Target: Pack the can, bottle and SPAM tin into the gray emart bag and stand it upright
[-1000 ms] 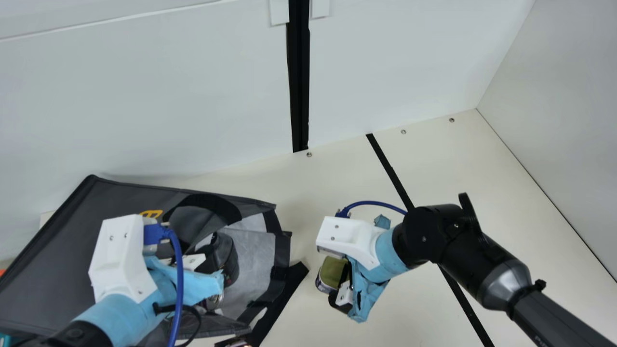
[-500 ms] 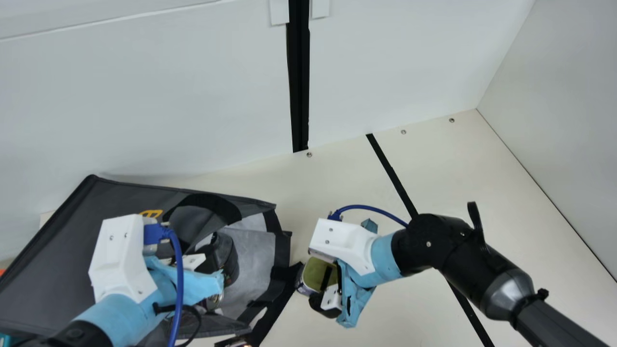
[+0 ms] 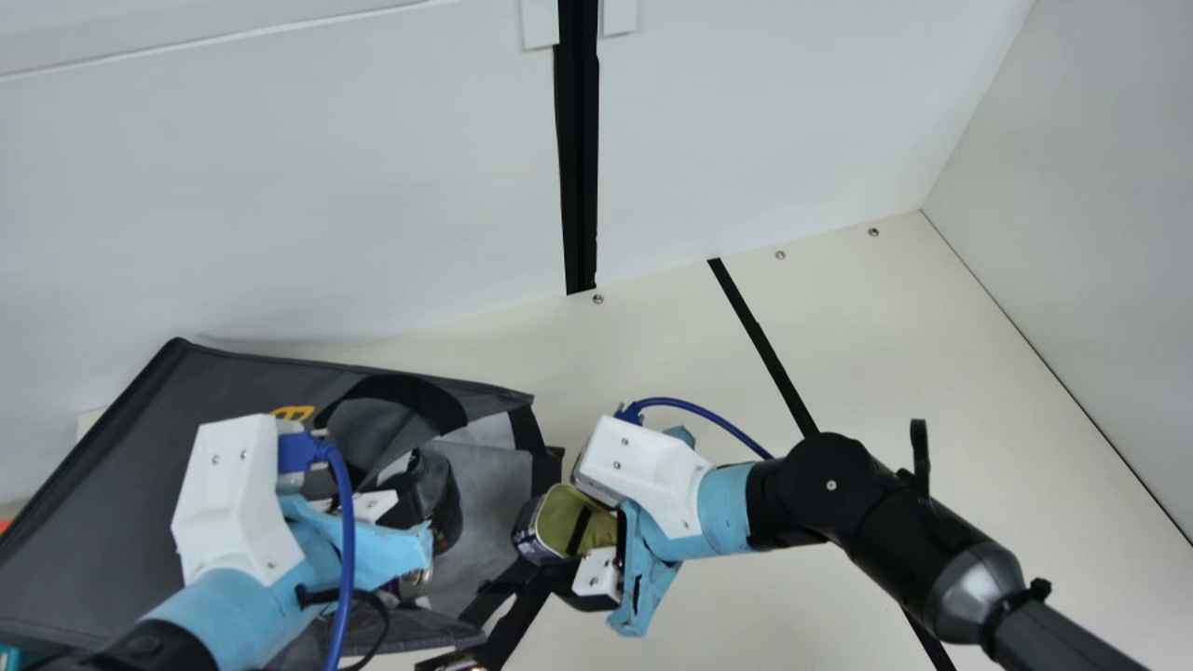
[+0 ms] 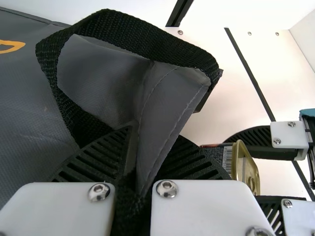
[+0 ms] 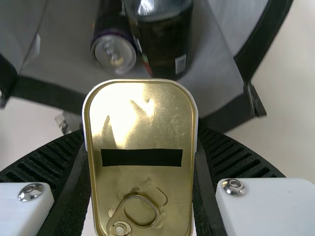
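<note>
My left gripper [image 3: 376, 506] is at the mouth of the gray bag [image 3: 121, 447], which lies on its side; in the left wrist view the left gripper [image 4: 142, 172] is shut on the bag's edge [image 4: 170, 105]. Near the opening, my right gripper [image 3: 573, 539] holds the SPAM tin [image 3: 561, 518]. In the right wrist view the right gripper [image 5: 140, 147] is shut on the tin's sides, the gold pull-tab lid [image 5: 142, 118] facing the camera. Inside the bag lie the can [image 5: 114, 53] and the dark bottle [image 5: 162, 44], side by side.
A black strap [image 3: 513, 626] trails from the bag's mouth over the cream table [image 3: 708, 615]. White walls [image 3: 373, 186] rise behind the bag. A small shiny object [image 3: 455, 662] shows at the main view's bottom edge.
The right gripper has moved left with the SPAM tin, from the table beside the bag to the edge of its opening. The left arm and the bag have kept still.
</note>
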You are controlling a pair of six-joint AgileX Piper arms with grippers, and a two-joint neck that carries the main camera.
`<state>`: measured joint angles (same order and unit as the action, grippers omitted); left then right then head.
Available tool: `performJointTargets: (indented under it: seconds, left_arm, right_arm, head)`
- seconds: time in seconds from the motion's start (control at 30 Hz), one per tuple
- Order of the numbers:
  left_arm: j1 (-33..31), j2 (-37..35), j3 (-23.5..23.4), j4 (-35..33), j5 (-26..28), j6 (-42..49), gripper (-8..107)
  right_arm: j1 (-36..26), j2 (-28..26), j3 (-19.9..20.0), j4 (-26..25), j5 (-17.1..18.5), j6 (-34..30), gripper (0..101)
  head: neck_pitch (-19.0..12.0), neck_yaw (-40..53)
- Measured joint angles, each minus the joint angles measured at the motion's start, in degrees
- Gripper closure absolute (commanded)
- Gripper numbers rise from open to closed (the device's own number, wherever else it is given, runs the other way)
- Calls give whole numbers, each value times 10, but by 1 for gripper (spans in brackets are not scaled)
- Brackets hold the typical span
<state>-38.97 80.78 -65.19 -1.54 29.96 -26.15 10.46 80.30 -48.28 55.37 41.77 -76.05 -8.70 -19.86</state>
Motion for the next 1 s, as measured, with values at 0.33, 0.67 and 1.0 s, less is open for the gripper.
performJointTargets:
  seconds: [0.33, 0.67, 1.0]
  left_arm:
    - [0, 0, 0, 0, 0, 0, 107]
    - [0, 0, 0, 0, 0, 0, 107]
    - [0, 0, 0, 0, 0, 0, 107]
  right_arm:
    - [29, 28, 5, 90, -35, -74, 101]
    - [53, 80, -22, 145, -52, -117, 101]
    - [73, 138, -62, 173, -61, -138, 101]
  head:
    - [0, 0]
    - [0, -1]
    - [0, -1]
